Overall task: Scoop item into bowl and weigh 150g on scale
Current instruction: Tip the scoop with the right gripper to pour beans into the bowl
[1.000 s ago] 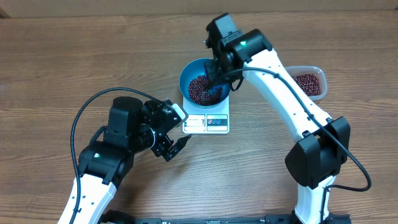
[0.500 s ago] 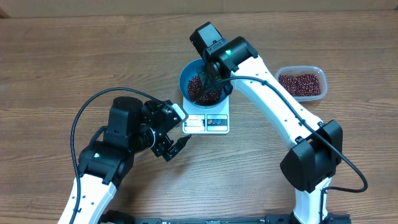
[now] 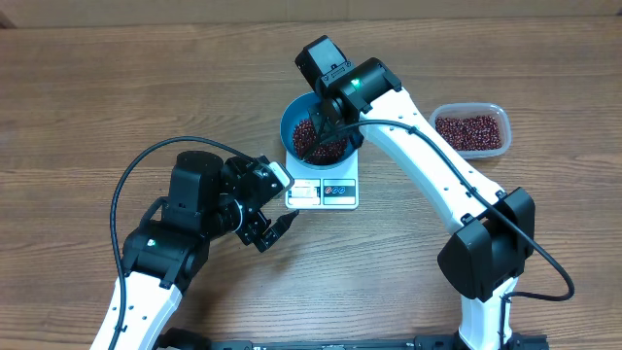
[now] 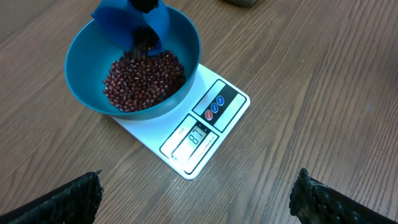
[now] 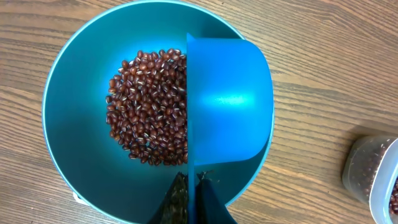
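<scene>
A: Setting?
B: Brown wood-grain surface [image 3: 78, 97], planks running left-right, fills every view.
A: Anything beyond?
B: Paler tan strip [image 3: 146, 6] along far edge in overhead, can't tell what. Even light, soft shadows.

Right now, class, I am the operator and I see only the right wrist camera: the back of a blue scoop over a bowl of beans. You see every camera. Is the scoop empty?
Observer: No. The left wrist camera shows beans at the lip of the tipped scoop, over the bowl.
Operator: Is the scale reading anything?
Observer: Yes. The display on the scale under the bowl shows digits, but they are too small to read with certainty.
</scene>
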`<state>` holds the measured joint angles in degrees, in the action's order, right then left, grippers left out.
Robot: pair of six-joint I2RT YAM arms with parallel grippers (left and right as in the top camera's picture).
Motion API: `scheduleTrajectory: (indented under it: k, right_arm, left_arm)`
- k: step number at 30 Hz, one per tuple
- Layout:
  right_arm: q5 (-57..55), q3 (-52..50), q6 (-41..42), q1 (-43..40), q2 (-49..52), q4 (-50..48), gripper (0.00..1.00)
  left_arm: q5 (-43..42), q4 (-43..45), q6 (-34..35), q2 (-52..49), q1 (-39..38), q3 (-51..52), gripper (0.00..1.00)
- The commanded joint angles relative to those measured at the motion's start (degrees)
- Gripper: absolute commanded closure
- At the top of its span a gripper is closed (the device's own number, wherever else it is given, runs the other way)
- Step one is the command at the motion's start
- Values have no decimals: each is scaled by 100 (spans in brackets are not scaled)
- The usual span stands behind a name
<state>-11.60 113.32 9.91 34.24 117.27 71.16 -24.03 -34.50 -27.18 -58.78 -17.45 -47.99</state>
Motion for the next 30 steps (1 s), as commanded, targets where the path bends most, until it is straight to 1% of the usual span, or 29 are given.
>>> scheduleTrajectory:
  k: [1, 30]
  right_arm:
    - [-149, 195, 59, 26, -284, -22, 96]
    - [-553, 195, 57, 144, -369, -35, 96]
  left_arm:
    - [-103, 2, 17, -9, 55, 28, 0]
    - [-103, 2, 20, -9, 55, 28, 1]
